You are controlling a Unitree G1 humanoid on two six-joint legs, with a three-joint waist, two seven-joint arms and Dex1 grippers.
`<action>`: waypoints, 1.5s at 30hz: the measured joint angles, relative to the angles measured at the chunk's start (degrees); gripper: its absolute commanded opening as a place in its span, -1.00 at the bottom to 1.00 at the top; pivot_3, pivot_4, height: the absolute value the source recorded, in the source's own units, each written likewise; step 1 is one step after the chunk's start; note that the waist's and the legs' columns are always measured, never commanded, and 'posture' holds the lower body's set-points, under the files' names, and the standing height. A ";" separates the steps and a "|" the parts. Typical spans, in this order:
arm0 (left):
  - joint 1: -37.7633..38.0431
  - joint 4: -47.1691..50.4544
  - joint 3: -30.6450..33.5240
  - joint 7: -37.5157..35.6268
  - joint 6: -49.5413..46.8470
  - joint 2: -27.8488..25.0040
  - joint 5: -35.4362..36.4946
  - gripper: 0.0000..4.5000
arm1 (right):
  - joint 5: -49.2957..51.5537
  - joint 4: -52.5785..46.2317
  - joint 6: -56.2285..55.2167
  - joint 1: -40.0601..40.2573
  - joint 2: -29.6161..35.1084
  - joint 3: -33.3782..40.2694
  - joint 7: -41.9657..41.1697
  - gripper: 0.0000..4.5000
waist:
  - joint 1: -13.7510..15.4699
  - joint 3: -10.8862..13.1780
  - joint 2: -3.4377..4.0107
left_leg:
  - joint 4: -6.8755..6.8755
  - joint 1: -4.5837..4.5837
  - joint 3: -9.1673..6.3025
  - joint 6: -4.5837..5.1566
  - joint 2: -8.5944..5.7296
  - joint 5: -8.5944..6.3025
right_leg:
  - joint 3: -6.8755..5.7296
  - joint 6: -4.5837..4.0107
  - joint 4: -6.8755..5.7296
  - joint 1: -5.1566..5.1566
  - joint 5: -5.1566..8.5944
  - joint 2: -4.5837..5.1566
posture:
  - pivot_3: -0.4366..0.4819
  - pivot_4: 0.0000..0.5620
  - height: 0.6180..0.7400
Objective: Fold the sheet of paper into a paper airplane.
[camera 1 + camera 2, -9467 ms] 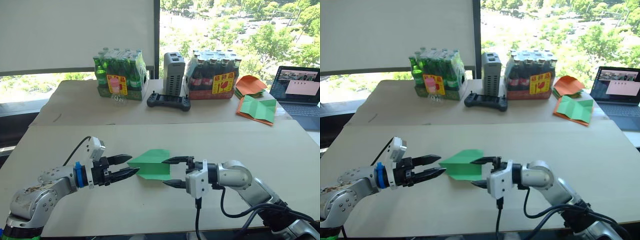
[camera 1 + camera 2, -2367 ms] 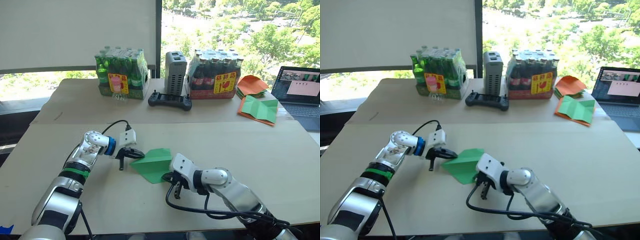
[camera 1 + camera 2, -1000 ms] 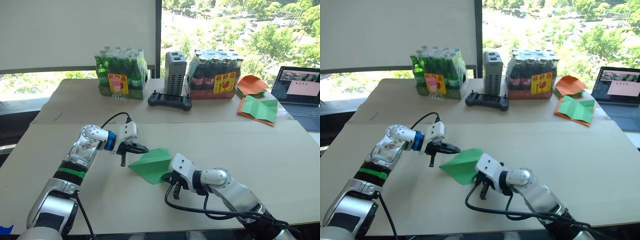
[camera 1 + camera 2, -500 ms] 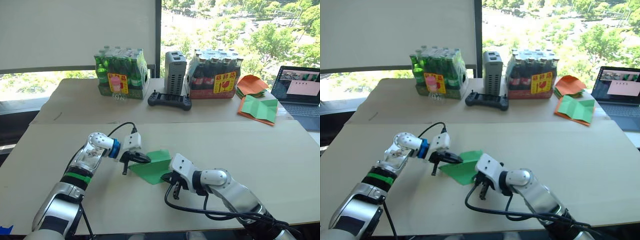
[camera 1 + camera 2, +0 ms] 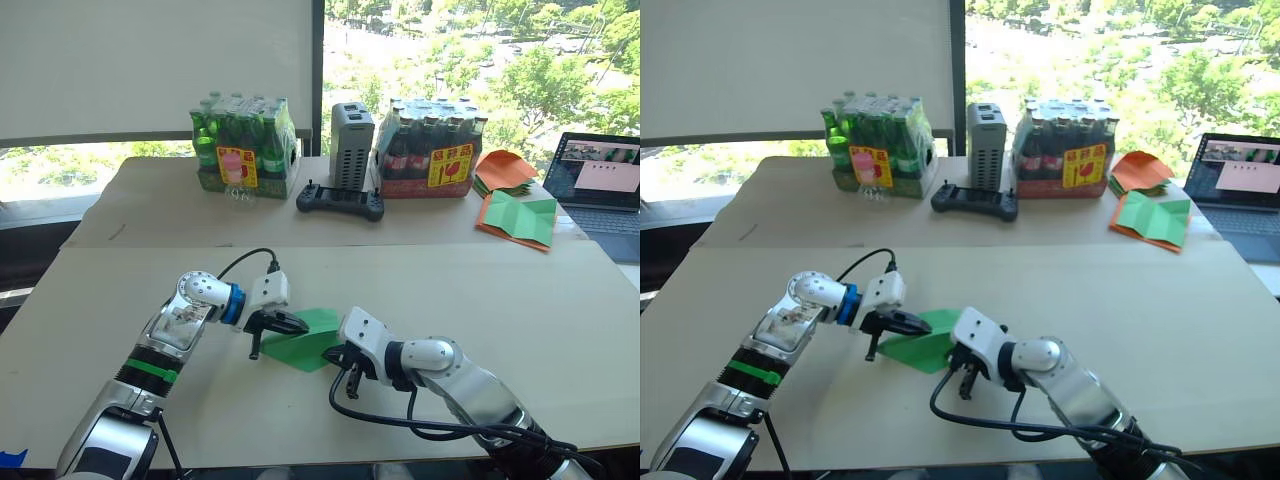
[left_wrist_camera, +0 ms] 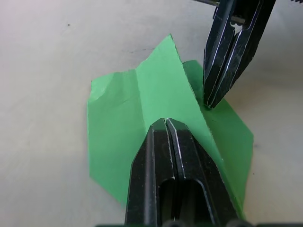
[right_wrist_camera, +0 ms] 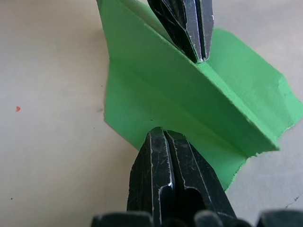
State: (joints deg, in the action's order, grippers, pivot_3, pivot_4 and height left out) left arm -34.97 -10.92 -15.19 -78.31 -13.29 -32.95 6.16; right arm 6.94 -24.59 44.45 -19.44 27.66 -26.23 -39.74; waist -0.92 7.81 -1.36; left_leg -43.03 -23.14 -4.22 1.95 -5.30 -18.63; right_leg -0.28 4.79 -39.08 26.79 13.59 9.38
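The sheet of paper [image 5: 310, 340], bright green and folded into a pointed wedge with a raised ridge [image 7: 189, 104], lies on the near table between my two grippers. My left gripper [image 5: 298, 325] is shut, and its tip presses down on the paper's left part [image 6: 165, 122]. My right gripper [image 5: 338, 356] is shut too, its tip [image 7: 158, 131] resting at the paper's near edge. The wrist views show the two tips close together on the sheet, on either side of the ridge.
On the far table stand a pack of green bottles [image 5: 240, 148], a grey box [image 5: 348, 145], a pack of dark bottles [image 5: 430, 150] and a black controller [image 5: 340, 201]. At the right lie orange papers [image 5: 500, 168], a green sheet with orange edges [image 5: 518, 220] and a laptop [image 5: 598, 180].
My left gripper has come down and to the right onto the paper, and the raised flap now lies flatter. The right gripper has come down and closed.
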 measured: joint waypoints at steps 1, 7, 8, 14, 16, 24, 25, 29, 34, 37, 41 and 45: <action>0.25 0.46 -0.11 0.14 -0.41 0.01 0.06 -0.99 | -0.01 0.00 0.00 0.00 0.00 0.00 0.01 -1.00 | 0.01 0.00 0.00 | 0.00 0.00 0.00 0.00 0.00 0.00 | 0.00 0.00 0.00 0.00 0.00 0.00 | -0.05 -0.47 -0.02; 1.86 1.73 -0.30 1.10 -1.00 -0.19 0.58 -0.99 | 0.00 0.00 0.04 0.00 0.00 0.01 0.04 -1.00 | 0.04 0.00 0.00 | 0.00 0.01 0.00 0.00 0.00 0.00 | 0.00 0.00 0.00 0.00 0.00 0.00 | -0.05 -0.47 -0.02; 2.02 2.29 -0.30 1.23 -1.43 -0.26 0.67 -0.99 | 0.00 0.00 0.05 0.00 0.00 0.01 0.04 -1.00 | 0.04 0.00 0.00 | 0.00 0.01 0.00 0.00 0.00 0.00 | 0.00 0.00 0.00 0.00 0.00 0.00 | -0.05 -0.47 -0.02; 3.32 6.78 -0.25 3.62 -4.17 -0.21 0.96 -0.99 | 0.05 -0.31 0.81 0.02 0.01 0.03 0.17 -1.00 | 0.05 0.00 0.00 | 0.00 0.00 0.00 0.00 0.00 0.00 | 0.00 0.00 0.00 0.00 0.00 0.01 | -0.05 -0.47 -0.02; 4.32 9.73 -0.28 4.33 -5.59 -0.19 1.35 -0.99 | 0.05 -0.42 0.98 0.03 0.02 0.04 0.26 -1.00 | 0.06 0.00 0.00 | 0.00 0.00 0.00 0.00 0.00 0.00 | 0.00 0.00 0.01 0.00 0.00 0.01 | -0.05 -0.47 -0.02; 9.45 16.72 0.96 8.52 -9.80 -1.20 3.32 -0.99 | 0.16 -0.44 1.24 0.00 0.05 0.09 0.34 -1.00 | 0.08 0.00 0.01 | 0.00 0.03 -0.01 0.00 0.01 0.00 | 0.02 0.00 0.00 -0.01 0.00 0.01 | -0.05 -0.47 -0.02; 9.98 17.44 1.39 9.39 -10.48 -1.20 3.45 -0.99 | 0.16 -0.45 1.29 0.00 0.05 0.10 0.36 -1.00 | 0.09 0.00 0.01 | 0.00 0.05 -0.01 0.00 0.00 0.00 | 0.02 0.00 0.01 -0.04 0.00 0.01 | -0.05 -0.47 -0.02; 12.16 19.68 2.36 12.10 -12.03 -1.15 4.40 -0.99 | 0.23 -0.51 1.60 -0.02 0.05 0.12 0.37 -1.00 | 0.10 0.00 0.01 | 0.00 0.08 -0.01 0.00 0.00 0.00 | 0.02 0.00 0.02 -0.08 0.00 0.02 | -0.05 -0.47 -0.02; 14.60 21.42 2.83 15.81 -13.26 0.04 5.35 -0.99 | 0.61 -0.53 2.01 -0.06 0.32 0.38 0.34 -1.00 | 0.21 0.00 0.01 | 0.00 0.13 -0.01 0.00 0.00 0.00 | 0.02 0.00 0.04 -0.14 0.00 0.02 | -0.05 -0.47 -0.02; 15.52 22.11 2.80 17.59 -13.47 0.62 5.44 -0.99 | 1.39 -0.58 2.45 -0.12 0.41 0.89 0.02 -1.00 | 0.23 0.00 0.01 | 0.01 0.15 -0.01 0.00 0.00 0.00 | 0.02 0.00 0.06 -0.17 0.00 0.03 | -0.05 -0.47 -0.02; 15.97 22.70 2.74 18.50 -13.67 0.60 5.48 -0.99 | 5.73 -1.16 6.38 -0.25 1.26 4.94 -1.92 -1.00 | 0.28 0.00 0.01 | 0.00 0.13 -0.02 0.00 0.00 0.00 | 0.02 0.00 0.08 -0.16 0.00 0.04 | -0.05 -0.47 -0.02; 16.02 22.68 2.51 18.85 -13.81 0.55 5.47 -0.99 | 11.65 -5.58 10.27 -2.79 3.53 10.10 -5.12 -1.00 | 0.26 0.00 0.01 | 0.02 0.11 -0.02 0.00 0.01 0.00 | 0.01 0.00 0.07 -0.13 0.00 0.03 | -0.05 -0.47 -0.02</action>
State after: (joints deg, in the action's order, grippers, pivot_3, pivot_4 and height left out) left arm -18.95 11.76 -12.69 -59.46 -27.10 -32.40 11.62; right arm 18.59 -30.17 54.71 -22.23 31.19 -16.13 -44.86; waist -0.67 7.81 -1.35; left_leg -43.02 -23.03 -4.24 1.95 -5.29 -18.63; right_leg -0.27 4.79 -39.01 26.66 13.59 9.41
